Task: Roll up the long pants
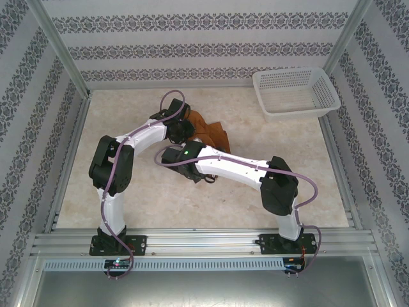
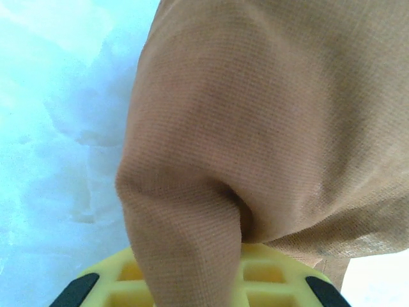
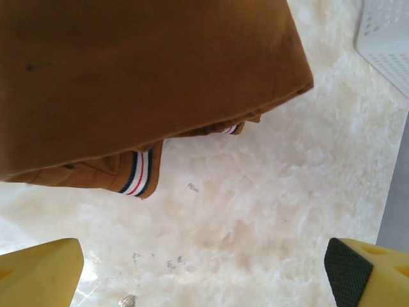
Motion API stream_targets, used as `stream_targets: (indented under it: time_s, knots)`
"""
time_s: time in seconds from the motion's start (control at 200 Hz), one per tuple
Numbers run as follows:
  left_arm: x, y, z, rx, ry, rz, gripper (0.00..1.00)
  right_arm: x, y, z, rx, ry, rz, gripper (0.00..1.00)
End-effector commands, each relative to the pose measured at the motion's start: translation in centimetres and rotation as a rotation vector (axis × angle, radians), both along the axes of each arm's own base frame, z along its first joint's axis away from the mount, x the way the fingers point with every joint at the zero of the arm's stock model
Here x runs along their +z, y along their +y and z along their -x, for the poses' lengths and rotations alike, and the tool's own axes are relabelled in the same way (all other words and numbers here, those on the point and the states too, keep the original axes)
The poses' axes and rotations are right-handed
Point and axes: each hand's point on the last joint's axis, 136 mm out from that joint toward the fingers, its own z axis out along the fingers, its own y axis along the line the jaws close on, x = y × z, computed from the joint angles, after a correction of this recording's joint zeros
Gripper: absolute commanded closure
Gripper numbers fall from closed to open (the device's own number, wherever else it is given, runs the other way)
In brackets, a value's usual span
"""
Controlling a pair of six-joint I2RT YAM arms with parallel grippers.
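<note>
**Top external view: long pants (image 1: 208, 131) bunched mid-table (image 1: 128, 198)**

The top external view places the pants well apart from the white basket (image 1: 295, 93). The left wrist view shows the left gripper (image 2: 198, 284) pinching a fold of the cloth. The right wrist view shows the right gripper (image 3: 204, 278) spread wide, holding nothing. The striped leg cuffs lie just ahead of it.
</note>
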Motion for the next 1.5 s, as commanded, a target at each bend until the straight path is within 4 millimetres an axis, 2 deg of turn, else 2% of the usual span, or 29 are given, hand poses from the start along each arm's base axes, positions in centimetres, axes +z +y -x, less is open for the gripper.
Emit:
stream_targets:
  time_s: [0.0,0.23,0.36,0.485,0.58,0.709,0.809,1.004,1.174,1.254,1.379,1.494]
  knots:
    - [0.1,0.5,0.0,0.018,0.024,-0.006,1.0,0.5,1.9,0.3,0.034,-0.014,0.019,0.02]
    - [0.2,0.2,-0.1,0.014,0.029,0.003,1.0,-0.1,5.7,0.8,0.136,-0.007,0.056,0.02]
    - [0.3,0.2,0.0,0.013,0.029,0.004,1.0,-0.4,4.9,-1.0,0.164,-0.039,0.167,0.02]
    - [0.2,0.1,0.2,0.012,0.038,0.018,1.0,-1.4,3.6,-3.7,0.198,-0.067,0.282,0.02]
    - [0.2,0.1,0.5,0.011,0.041,0.025,1.0,-1.3,2.6,-5.8,0.217,-0.098,0.362,0.02]
    - [0.0,0.1,1.0,0.012,0.047,0.041,1.0,-0.7,2.8,-8.4,0.252,-0.159,0.401,0.02]
    - [-0.1,0.0,1.3,0.013,0.054,0.051,1.0,-1.3,3.0,-10.0,0.252,-0.149,0.383,0.02]
    - [-0.4,-0.1,1.6,0.019,0.063,0.06,1.0,-2.7,5.1,-10.7,0.252,-0.101,0.287,0.02]
    - [-0.1,-0.6,1.7,0.028,0.056,0.117,1.0,-6.4,4.9,-11.4,0.239,-0.002,0.271,0.03]
    - [0.4,-1.0,1.9,0.026,0.052,0.151,1.0,-8.3,4.6,-11.3,0.229,0.072,0.229,0.12]
    - [1.8,-0.9,2.2,0.025,0.027,0.166,1.0,-10.2,3.9,-10.9,0.204,0.166,0.125,0.45]
    - [3.4,-0.6,2.3,0.028,-0.007,0.176,1.0,-10.8,3.1,-10.7,0.188,0.208,0.063,0.65]
